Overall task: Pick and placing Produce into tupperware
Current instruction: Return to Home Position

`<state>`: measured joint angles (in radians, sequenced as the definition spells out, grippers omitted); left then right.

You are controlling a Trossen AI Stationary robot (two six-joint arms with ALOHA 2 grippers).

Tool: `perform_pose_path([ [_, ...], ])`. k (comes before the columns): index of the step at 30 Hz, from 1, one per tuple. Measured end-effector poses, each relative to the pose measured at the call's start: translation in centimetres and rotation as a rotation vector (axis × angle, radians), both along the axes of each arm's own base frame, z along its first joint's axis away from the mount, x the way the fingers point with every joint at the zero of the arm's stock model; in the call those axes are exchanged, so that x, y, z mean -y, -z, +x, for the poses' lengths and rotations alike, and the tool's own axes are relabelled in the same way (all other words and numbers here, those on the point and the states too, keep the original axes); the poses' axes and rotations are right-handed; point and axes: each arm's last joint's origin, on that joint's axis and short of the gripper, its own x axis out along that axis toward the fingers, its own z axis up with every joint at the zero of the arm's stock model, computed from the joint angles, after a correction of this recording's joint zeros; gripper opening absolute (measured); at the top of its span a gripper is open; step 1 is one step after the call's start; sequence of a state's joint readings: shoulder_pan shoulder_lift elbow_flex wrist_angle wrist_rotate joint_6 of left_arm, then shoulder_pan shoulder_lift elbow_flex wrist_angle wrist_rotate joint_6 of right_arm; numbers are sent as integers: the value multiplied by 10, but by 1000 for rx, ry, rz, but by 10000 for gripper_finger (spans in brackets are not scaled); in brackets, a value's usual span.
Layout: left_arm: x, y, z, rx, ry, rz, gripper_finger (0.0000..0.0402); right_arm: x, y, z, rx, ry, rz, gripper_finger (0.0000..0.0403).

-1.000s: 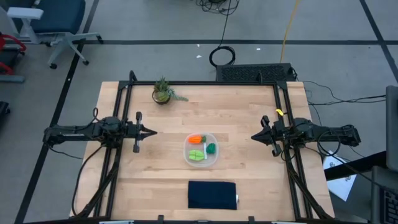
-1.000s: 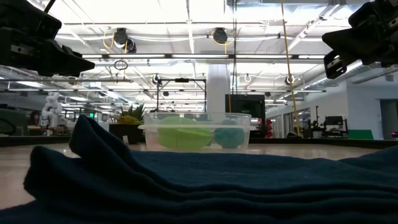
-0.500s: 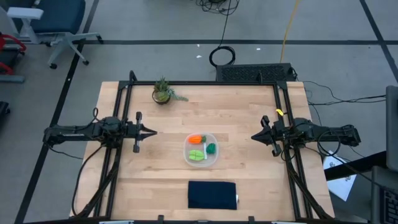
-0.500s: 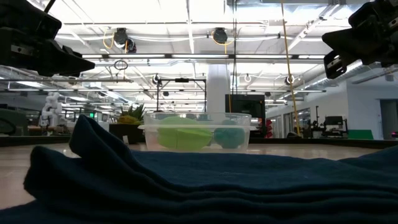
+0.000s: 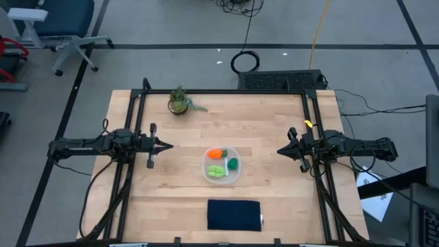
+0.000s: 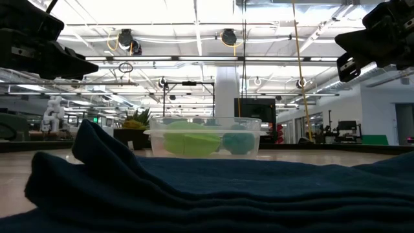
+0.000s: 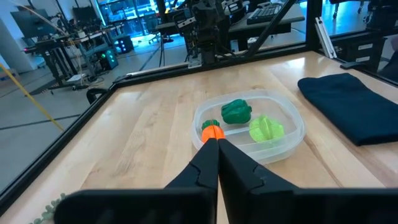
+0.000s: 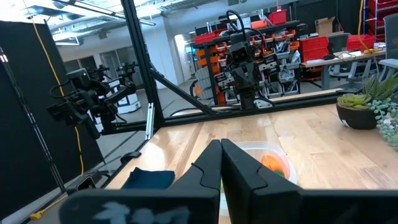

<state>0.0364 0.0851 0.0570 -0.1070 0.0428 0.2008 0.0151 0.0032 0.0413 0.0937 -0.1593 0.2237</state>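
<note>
We see the left gripper (image 5: 167, 145) raised over the left part of the wooden counter (image 5: 267, 123). Its two dark fingers (image 7: 200, 167) are pressed together, tips meeting, with nothing held between them.

Straight ahead of its tip, near but not touching, the tupperware (image 5: 205, 167) sits flat on the counter. All three pieces of produce lie inside it. The orange carrot (image 5: 216, 153) is the piece closest to the left gripper. The flat light-green leafy piece (image 5: 217, 171) lies beside the carrot. The dark green lump (image 5: 233, 163) rests on the side toward the right gripper.

A dark navy pad (image 5: 234, 214) lies past the tupperware, off to the left gripper's right side and well apart from it. A small potted plant (image 5: 179, 101) stands off to that gripper's other side, near the counter's edge.

The right gripper (image 5: 280, 151) is raised over the right part of the counter, pointing back toward the tupperware and the left gripper. Its fingers (image 8: 206, 167) are also closed tight against each other and hold nothing. The tupperware lies ahead of its tip, near but clearly apart.
</note>
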Motion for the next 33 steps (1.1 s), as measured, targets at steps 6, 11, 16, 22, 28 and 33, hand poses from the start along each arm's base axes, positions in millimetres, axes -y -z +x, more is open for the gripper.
perform_pose_path([
  [6, 0, 0, 0, 0, 0, 0, 27, 0, 0, 0, 0, 0, 0, 0],
  [11, 0, 0, 0, 0, 0, 0, 25, 0, 0, 0, 0, 0, 0, 0],
  [16, 0, 0, 0, 1, 0, 0, 13, 0, 0, 0, 0, 0, 0, 0],
  [22, 0, 0, 0, 0, 0, 0, 2, 0, 0, 0, 0, 0, 0, 0],
  [28, 0, 0, 0, 0, 0, 0, 20, 0, 0, 0, 0, 0, 0, 0],
  [33, 0, 0, 0, 0, 0, 0, 25, 0, 0, 0, 0, 0, 0, 0],
])
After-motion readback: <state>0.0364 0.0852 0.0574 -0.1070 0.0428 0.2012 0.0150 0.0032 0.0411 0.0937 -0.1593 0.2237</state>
